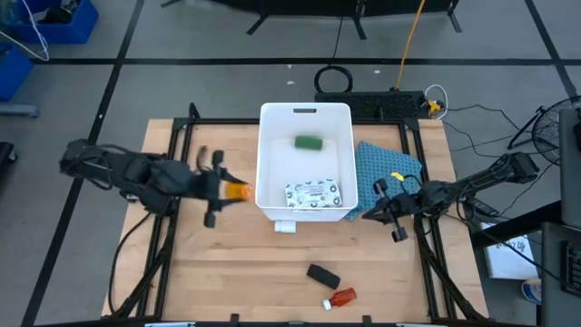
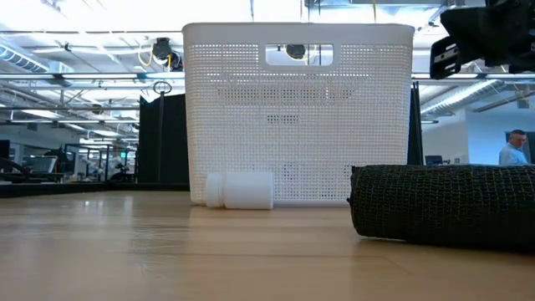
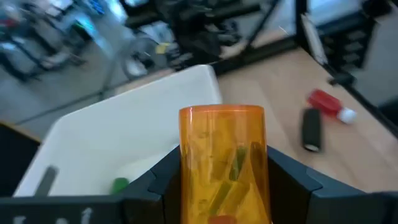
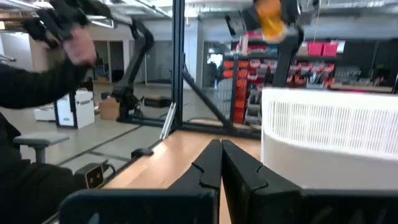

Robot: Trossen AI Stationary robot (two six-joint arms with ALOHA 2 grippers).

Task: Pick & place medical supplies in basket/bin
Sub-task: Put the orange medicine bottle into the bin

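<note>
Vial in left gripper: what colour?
Translucent orange. The vial shows best in the left wrist view, clamped between the left gripper's fingers.

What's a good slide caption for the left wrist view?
Left gripper holding the orange vial beside the white bin, black block and red bottle waiting on the table.

Premises appear to be an industrial robotics lab or workshop. Low view, left: exposed ceiling trusses (image 2: pixel 75 79) over an open hall. Right wrist view, centre right: shelving with red bins (image 4: pixel 252 74). High view, top: floor cables (image 1: pixel 413 54).
</note>
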